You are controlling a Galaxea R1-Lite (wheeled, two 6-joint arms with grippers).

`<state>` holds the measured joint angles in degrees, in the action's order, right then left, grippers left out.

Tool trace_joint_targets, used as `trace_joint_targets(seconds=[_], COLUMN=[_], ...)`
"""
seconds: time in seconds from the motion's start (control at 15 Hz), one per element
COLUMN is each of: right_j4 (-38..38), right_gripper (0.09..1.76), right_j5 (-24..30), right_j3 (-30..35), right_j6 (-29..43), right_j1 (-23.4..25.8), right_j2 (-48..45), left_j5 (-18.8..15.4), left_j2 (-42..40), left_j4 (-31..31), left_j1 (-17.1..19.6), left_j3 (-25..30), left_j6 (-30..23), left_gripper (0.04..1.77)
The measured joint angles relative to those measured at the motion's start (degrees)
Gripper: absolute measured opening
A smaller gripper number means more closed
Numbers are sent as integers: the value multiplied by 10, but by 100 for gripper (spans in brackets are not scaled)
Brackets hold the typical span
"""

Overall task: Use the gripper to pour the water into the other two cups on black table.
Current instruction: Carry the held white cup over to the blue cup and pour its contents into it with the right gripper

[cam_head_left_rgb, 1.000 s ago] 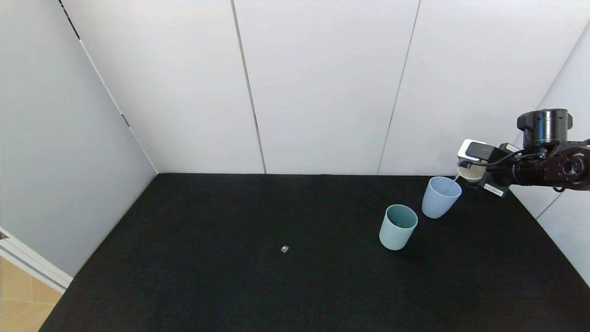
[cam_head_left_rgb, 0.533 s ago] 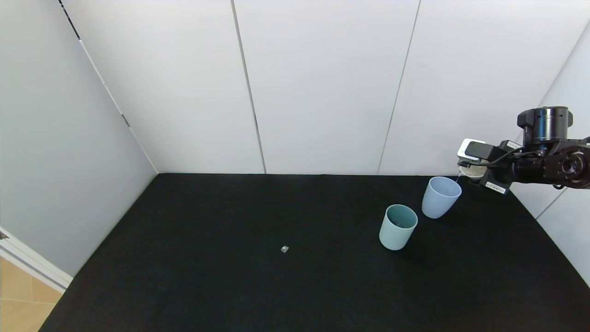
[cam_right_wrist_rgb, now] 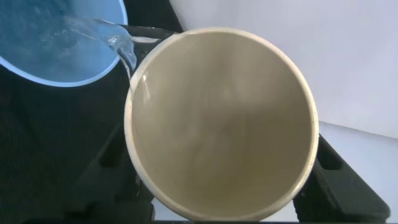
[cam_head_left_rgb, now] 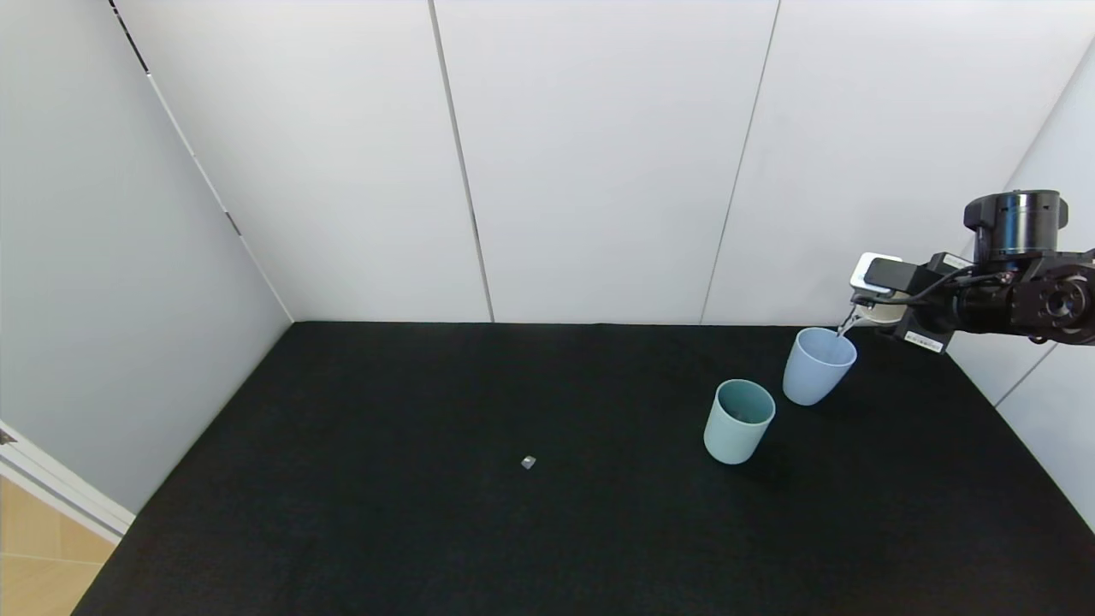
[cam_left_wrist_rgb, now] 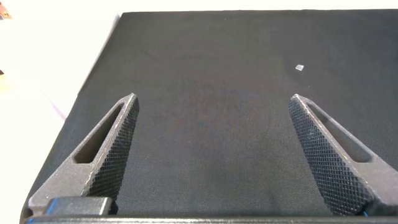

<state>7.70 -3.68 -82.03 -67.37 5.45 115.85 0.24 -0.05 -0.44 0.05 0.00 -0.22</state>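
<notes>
Our left gripper (cam_left_wrist_rgb: 211,155) is hanging with fingers spread wide over the black table (cam_head_left_rgb: 428,513). We're seeing the teal cup (cam_head_left_rgb: 739,421) standing beside the blue cup (cam_head_left_rgb: 817,365), and our right gripper (cam_head_left_rgb: 890,312), clamped on the tilted cream cup (cam_right_wrist_rgb: 221,124), is pouring water (cam_right_wrist_rgb: 118,43) into the blue one.

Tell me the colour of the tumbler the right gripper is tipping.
Cream-white tumbler; clearest in the right wrist view.
</notes>
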Motion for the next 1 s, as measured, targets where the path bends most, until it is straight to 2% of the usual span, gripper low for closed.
trace_joint_targets(seconds=[0.4,1.0], right_j4=[-1,-5], right_gripper=[130,130], right_j5=[0,2], right_j3=[-4,5], right_j6=[-21,-13], right_j1=[2,1], right_j2=[-2,-6], left_j5=[0,0], left_j2=[0,0], left_j4=[0,0], left_j1=[0,0], left_j3=[0,0], left_j6=[0,0], left_gripper=[172,172])
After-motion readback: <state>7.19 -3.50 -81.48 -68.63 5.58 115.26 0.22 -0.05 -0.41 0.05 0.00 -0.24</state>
